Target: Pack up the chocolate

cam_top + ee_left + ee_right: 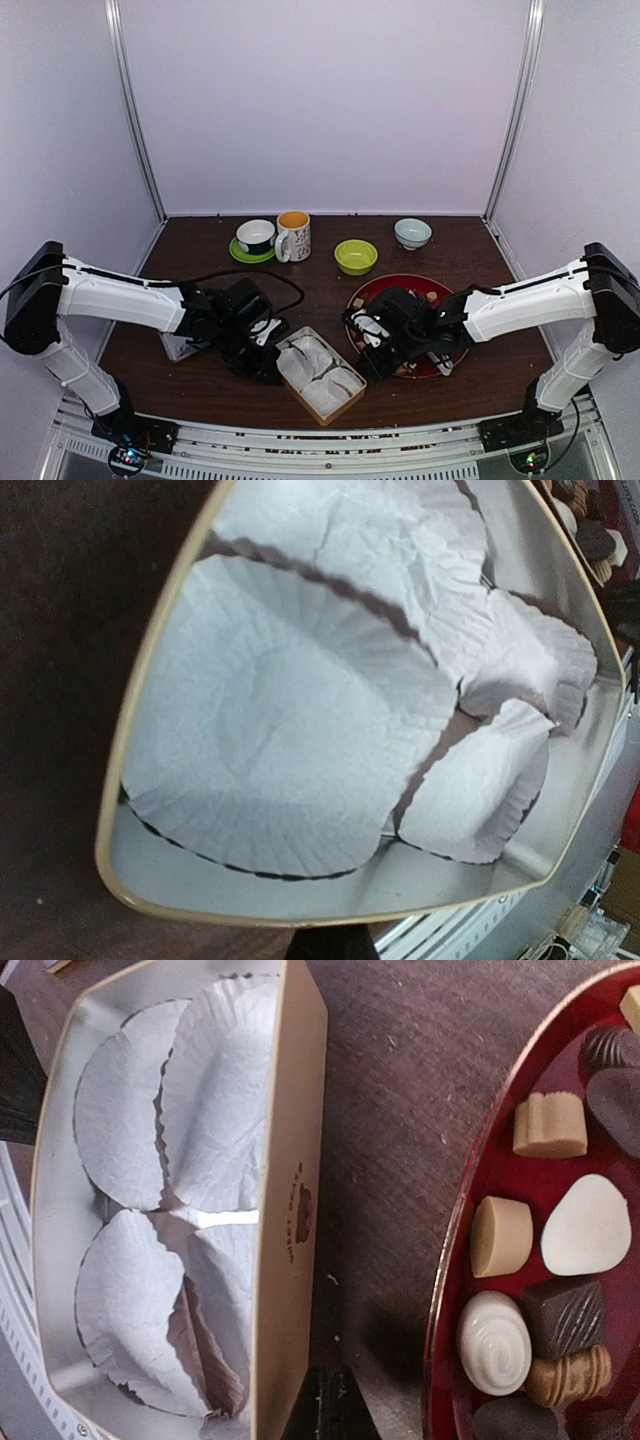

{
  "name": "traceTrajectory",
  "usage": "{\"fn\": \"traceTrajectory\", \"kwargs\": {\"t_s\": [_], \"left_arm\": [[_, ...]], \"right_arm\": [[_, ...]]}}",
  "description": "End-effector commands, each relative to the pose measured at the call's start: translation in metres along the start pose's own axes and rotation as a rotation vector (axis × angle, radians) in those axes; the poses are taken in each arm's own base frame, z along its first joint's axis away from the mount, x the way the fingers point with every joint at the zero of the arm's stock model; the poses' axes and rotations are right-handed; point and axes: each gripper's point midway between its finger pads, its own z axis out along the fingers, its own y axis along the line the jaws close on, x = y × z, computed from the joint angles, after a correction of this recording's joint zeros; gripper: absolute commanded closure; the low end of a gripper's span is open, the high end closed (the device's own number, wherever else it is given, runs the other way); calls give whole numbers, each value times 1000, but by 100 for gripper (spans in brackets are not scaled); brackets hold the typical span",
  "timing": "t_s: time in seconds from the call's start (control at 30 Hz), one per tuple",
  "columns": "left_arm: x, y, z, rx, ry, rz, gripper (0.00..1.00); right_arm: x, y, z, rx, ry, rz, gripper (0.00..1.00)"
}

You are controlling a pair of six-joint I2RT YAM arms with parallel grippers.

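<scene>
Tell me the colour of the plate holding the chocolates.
The plate is dark red; the right wrist view shows it best.

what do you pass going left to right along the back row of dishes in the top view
cup on a green saucer → mug with an orange inside → lime green bowl → pale blue bowl

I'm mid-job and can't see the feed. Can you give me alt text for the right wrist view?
An open tan box lined with empty white paper liners fills the left side, with no sweet in it yet. Across a strip of dark table, the edge of a red plate on the right carries assorted chocolates in tan, white and dark brown.
</scene>
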Motion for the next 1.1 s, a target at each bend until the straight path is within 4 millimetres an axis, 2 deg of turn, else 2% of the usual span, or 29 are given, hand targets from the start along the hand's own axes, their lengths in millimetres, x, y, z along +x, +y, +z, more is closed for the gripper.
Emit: {"fn": "traceTrajectory", "kwargs": {"t_s": [0.0,0.07,0.27,0.33,0.53,0.67,0.77,0.93,1.0,1.07], "left_arm": [[-51,-6,-3,-19,-150,9,100],[-70,-4,-7,-16,-213,-23,100],[-112,22,-8,-6,-295,-89,100],[-125,29,-8,2,-317,-96,100],[-154,32,-11,-14,-369,-74,100],[-153,39,-24,-77,-394,-66,100],[-146,45,-41,-126,-428,-56,100],[-133,43,-64,-124,-485,-24,100],[-129,42,-73,-126,-502,-14,100],[-125,40,-78,-116,-502,1,95]], "right_arm": [[-1,-5,10,43,16,53,100],[-4,-1,12,34,24,58,100],[-22,5,18,30,11,90,100],[-30,0,20,60,-3,120,100],[-47,-16,19,51,-45,215,100],[-60,-30,1,92,-103,224,100],[-67,-38,-14,136,-142,205,100],[-78,-49,-42,192,-253,177,100],[-79,-59,-50,211,-280,191,98],[-75,-70,-53,229,-264,210,95]]}}
